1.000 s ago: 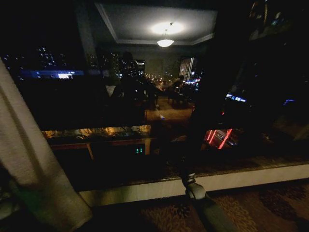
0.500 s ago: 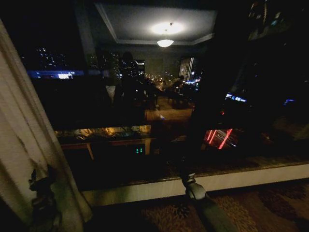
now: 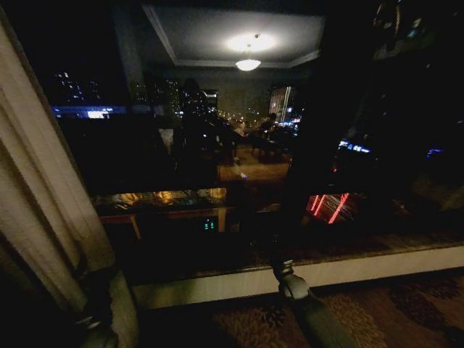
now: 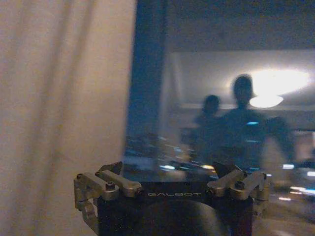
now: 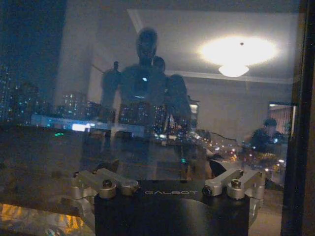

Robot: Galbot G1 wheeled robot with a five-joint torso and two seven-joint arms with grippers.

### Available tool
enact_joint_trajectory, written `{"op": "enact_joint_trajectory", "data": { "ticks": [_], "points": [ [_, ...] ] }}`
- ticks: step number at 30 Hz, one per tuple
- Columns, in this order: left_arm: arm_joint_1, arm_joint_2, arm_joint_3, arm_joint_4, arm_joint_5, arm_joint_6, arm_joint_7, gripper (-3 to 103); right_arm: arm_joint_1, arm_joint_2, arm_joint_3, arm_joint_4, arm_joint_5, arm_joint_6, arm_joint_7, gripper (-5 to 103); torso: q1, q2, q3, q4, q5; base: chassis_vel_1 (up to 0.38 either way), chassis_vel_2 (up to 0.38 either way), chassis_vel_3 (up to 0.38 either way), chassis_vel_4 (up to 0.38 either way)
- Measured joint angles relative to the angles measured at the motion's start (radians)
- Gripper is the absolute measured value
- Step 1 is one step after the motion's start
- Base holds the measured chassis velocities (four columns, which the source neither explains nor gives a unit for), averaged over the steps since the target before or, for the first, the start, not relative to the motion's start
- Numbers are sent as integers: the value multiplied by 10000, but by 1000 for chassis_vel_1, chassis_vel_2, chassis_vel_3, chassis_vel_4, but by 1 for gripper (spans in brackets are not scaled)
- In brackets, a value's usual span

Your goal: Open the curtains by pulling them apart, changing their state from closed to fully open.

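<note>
One cream pleated curtain [image 3: 43,196] hangs gathered along the left side of the dark window, and in the left wrist view the curtain [image 4: 59,113] fills the side beside my gripper. My left gripper [image 3: 94,322] is low at that panel's inner edge. Seen from the wrist, the left gripper [image 4: 167,172] is open, with the fabric next to it and nothing between its fingers. My right gripper [image 3: 279,264] reaches up to the window sill at the centre. The right gripper [image 5: 167,172] is open and faces bare glass.
The window glass [image 3: 239,145] shows city lights and a reflected ceiling lamp [image 3: 248,64]. A pale sill [image 3: 377,264] runs below it, and patterned carpet [image 3: 391,312] lies in front. The right side of the window is dark.
The curtain panel has swung from a slant to a more upright hang. My left gripper has come into view at the bottom left and shifted right. The right arm has stayed still.
</note>
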Motion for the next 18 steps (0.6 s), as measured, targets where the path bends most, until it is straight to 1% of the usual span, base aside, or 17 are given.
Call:
{"op": "enact_joint_trajectory", "data": {
  "ticks": [1,2,3,4,5,6,9,10,13,18],
  "points": [
    [45,-6,-103,8,-204,57,563,100,0,0,0,0,0,0,0,100,0,0,0,0,0,0,0,0,0],
    [45,-6,-103,8,-204,57,563,100,0,0,0,0,0,0,0,100,0,0,0,0,0,0,0,0,0],
    [44,-13,-177,47,-286,135,835,100,1,0,0,0,0,0,0,100,0,0,0,0,1,0,0,0,0],
    [11,-34,-217,91,-344,304,867,100,0,0,0,0,0,0,0,100,-1,0,0,0,-1,0,0,0,0],
    [-64,-70,-220,78,-446,615,604,100,0,0,-1,0,0,0,0,100,-1,0,0,0,-3,0,0,0,0],
    [-64,-70,-220,78,-446,615,604,100,0,0,-1,0,0,0,0,100,-1,0,0,0,-3,0,0,0,0],
    [-296,-158,-257,-54,-679,1313,-1,100,0,0,0,0,0,0,0,100,0,0,0,-1,-2,0,0,0,0],
    [-296,-158,-257,-54,-679,1313,-1,100,0,0,0,0,0,0,0,100,0,0,0,-1,-2,0,0,0,0],
    [-407,-103,-362,-92,-812,1561,-138,100,0,0,0,1,0,0,0,100,0,0,1,-1,-1,0,0,0,0],
    [-476,92,-512,-52,-998,1631,-130,100,0,0,0,1,0,0,0,100,0,0,0,0,-2,0,0,0,0]
  ]
}}
